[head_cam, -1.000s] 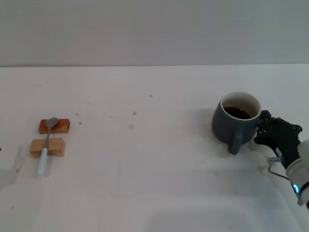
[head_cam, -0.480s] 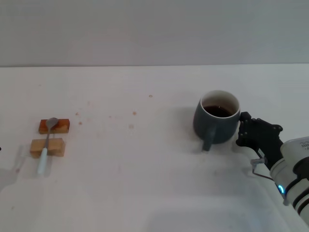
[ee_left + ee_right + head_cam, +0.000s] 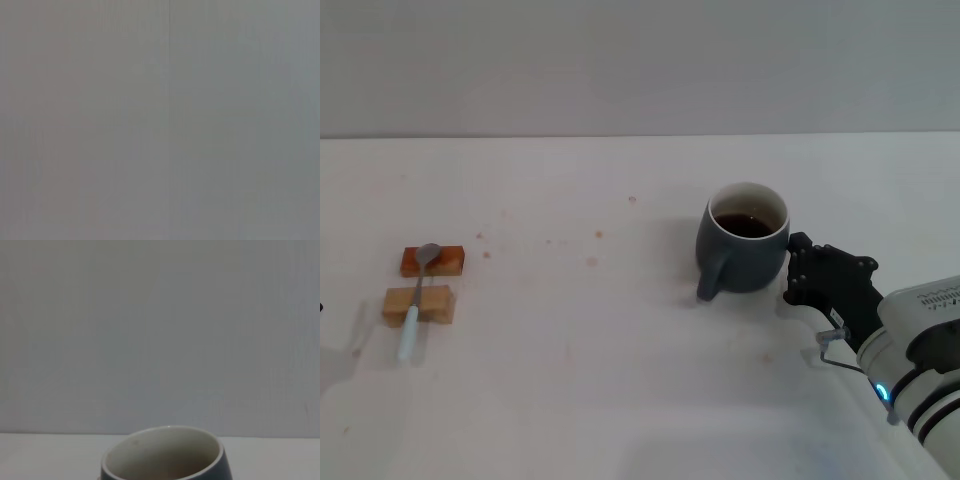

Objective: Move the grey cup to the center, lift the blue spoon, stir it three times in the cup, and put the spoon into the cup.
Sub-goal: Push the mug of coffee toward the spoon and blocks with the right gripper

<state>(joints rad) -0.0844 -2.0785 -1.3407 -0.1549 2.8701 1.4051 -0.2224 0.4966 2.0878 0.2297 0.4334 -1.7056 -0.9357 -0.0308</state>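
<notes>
The grey cup (image 3: 745, 250) stands right of the table's middle, dark liquid inside, its loop handle turned to the front left. My right gripper (image 3: 798, 270) presses against the cup's right side, its black body and white arm trailing off to the lower right. The right wrist view shows mostly the plain wall, with the cup's (image 3: 165, 460) pale rim and white inside at the bottom edge. Far to the left, the blue spoon (image 3: 418, 295) lies across two small wooden blocks, bowl away from me, pale handle toward me. My left gripper is out of view.
The reddish block (image 3: 432, 261) and the lighter block (image 3: 418, 304) under the spoon sit near the table's left side. A plain grey wall (image 3: 640, 60) rises behind the white table (image 3: 580, 380). The left wrist view shows only flat grey.
My right gripper has pushed the grey cup leftward toward the table's middle, and the cup's handle has swung round to the left. The spoon and blocks have not moved.
</notes>
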